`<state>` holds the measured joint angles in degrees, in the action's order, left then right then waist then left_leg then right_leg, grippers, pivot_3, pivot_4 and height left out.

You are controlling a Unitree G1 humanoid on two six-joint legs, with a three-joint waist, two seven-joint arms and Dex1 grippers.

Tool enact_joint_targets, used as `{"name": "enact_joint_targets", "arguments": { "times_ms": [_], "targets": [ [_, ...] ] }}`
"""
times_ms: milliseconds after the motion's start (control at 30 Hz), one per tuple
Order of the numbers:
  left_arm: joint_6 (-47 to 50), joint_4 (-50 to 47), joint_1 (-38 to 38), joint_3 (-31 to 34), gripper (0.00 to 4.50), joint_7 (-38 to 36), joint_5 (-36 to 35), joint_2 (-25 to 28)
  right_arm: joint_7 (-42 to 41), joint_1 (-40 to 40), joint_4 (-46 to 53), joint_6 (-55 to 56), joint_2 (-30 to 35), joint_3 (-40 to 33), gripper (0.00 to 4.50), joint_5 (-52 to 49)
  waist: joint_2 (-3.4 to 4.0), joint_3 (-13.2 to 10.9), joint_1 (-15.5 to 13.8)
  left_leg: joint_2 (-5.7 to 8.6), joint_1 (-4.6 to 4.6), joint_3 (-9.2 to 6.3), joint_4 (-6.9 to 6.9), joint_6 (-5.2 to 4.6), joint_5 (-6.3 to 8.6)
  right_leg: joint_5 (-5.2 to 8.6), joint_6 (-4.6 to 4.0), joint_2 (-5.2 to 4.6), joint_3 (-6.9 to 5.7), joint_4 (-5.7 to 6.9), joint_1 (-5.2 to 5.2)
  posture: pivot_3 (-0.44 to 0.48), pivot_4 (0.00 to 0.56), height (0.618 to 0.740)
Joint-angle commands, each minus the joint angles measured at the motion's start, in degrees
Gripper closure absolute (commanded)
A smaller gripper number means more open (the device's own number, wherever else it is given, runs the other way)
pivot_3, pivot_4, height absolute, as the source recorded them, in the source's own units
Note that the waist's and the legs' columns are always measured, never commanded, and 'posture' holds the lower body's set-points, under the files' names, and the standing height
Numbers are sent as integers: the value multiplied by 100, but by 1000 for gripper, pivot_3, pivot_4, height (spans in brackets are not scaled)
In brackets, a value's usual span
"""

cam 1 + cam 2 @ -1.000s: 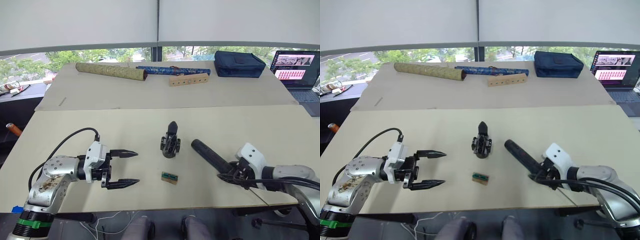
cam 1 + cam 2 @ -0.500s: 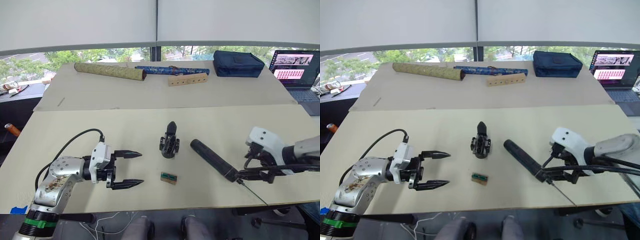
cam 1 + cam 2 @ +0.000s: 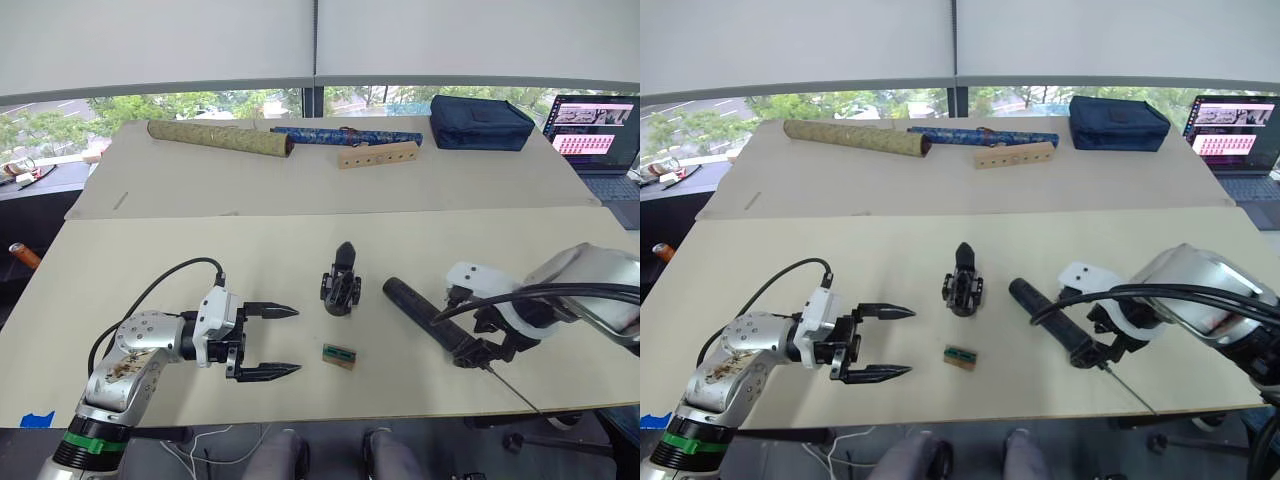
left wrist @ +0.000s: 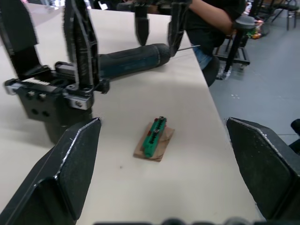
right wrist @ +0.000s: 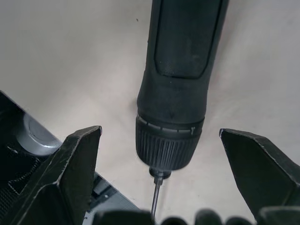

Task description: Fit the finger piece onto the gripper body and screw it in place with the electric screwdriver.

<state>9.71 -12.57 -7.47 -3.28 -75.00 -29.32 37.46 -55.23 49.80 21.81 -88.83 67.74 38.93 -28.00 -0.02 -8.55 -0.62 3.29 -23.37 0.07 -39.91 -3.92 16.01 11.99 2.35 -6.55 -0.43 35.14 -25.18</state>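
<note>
While the screwdriver [image 3: 428, 314] lies flat on the cream table [image 3: 150, 270], we see from the head camera that its rounded end points to about ten o'clock and its thin bit to about four o'clock, near the table's front edge. The right gripper [image 3: 478, 352] sits over the bit end of the tool — its fingers stand apart on either side, not closed on it. The gripper body [image 3: 341, 285] stands upright near the middle of the table, at about nine o'clock from the screwdriver, apart from it. A small tan-and-green block [image 3: 339, 355] lies at six o'clock from the gripper body. The left gripper [image 3: 283, 341] hovers at nine o'clock from that block, wide open and holding nothing. On the far table lie two patterned rolls [image 3: 220, 137], a wooden strip with holes [image 3: 378, 156], a dark blue bag [image 3: 479, 123] and a laptop [image 3: 597, 133].

In the left wrist view we look between the spread fingers [image 4: 65, 173] at the block [image 4: 154, 140], with the gripper body [image 4: 56, 89] and the screwdriver [image 4: 129, 58] beyond it.

In the right wrist view the screwdriver's collar and bit [image 5: 171, 122] lie between the two fingers [image 5: 75, 168], which are wide apart and touch neither side. We cannot make out the separate finger piece.
</note>
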Motion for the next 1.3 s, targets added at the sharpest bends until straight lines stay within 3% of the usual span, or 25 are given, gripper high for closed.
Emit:
{"name": "enact_joint_targets", "arguments": {
  "times_ms": [33, 267, 367, 533, 633, 833, 933, 1033, 1133, 1300],
  "targets": [
    [-27, -234, 14, 17, 0, 2, -79, 15, 99, 109, -254, 204, -21, 304, 31, 301, 0, 0, -8, 0, 0, -1, 0, 0, 0, 0, 0, 0, -2, 0, 1, 0, 150, 740],
    [-25, -237, 23, 21, 0, 16, -71, 20, 275, 103, -652, 260, -484, 428, 31, 500, -13, 8, 29, -4, 11, -1, -1, 4, -3, -5, -7, 8, -3, 6, 7, 0, 150, 740],
    [-22, -255, 35, 25, 0, 24, -72, 25, 332, 52, -695, 224, -629, 393, 763, 523, -29, 16, 53, -7, 21, -2, -2, 2, -2, -8, -12, 9, -5, 6, 16, 0, 150, 740],
    [-24, -281, 80, 40, 0, 23, -67, 53, 355, -55, -698, 382, -603, 342, 2494, 594, -39, 21, 61, -8, 27, -4, -1, 2, -3, -10, -14, 10, -7, 15, 16, 0, 150, 740],
    [-21, -277, 82, 41, 0, 5, -67, 73, 296, -208, -568, 670, -480, 58, 2596, 608, -43, 24, 61, -9, 26, -5, 0, 9, -7, -10, -14, 12, -12, 14, 15, 0, 150, 740],
    [-40, -171, 32, 90, 0, -102, -84, 167, 152, -755, -105, 589, -354, -1896, 2596, -53, -37, 19, 43, -7, 12, -1, 0, 7, -7, -11, -13, 10, -9, 19, 0, 0, 150, 740],
    [-30, -91, -8, 96, 0, -187, -83, 230, 80, -1018, -61, 279, -733, -3555, 2596, -658, -35, 18, 36, -8, 8, -3, 3, 9, -8, -11, -13, 11, -10, 19, -3, 0, 150, 740],
    [-46, 13, -22, 96, 0, -293, -59, 297, -220, -1743, 422, 977, -823, -4953, 2596, -1119, -35, 18, -35, -8, 8, -3, 4, 7, -6, -11, -12, 13, -12, 20, -1, 0, 150, 740],
    [-188, 213, -85, 45, 0, -379, 66, 316, -262, -2347, 968, 1121, -1336, -6370, 2596, -1809, -35, 18, -93, -6, 8, -10, 3, 0, -3, -11, -11, 25, -28, 10, 10, 0, 150, 740],
    [-574, 524, -153, -151, 0, -564, 390, 332, -30, -3011, 1775, 2023, -2458, -7170, 2596, -2614, -37, 19, -75, -2, 14, -3, -4, -19, 5, -17, -3, 24, -16, 9, 17, 0, 150, 740]
  ]
}}
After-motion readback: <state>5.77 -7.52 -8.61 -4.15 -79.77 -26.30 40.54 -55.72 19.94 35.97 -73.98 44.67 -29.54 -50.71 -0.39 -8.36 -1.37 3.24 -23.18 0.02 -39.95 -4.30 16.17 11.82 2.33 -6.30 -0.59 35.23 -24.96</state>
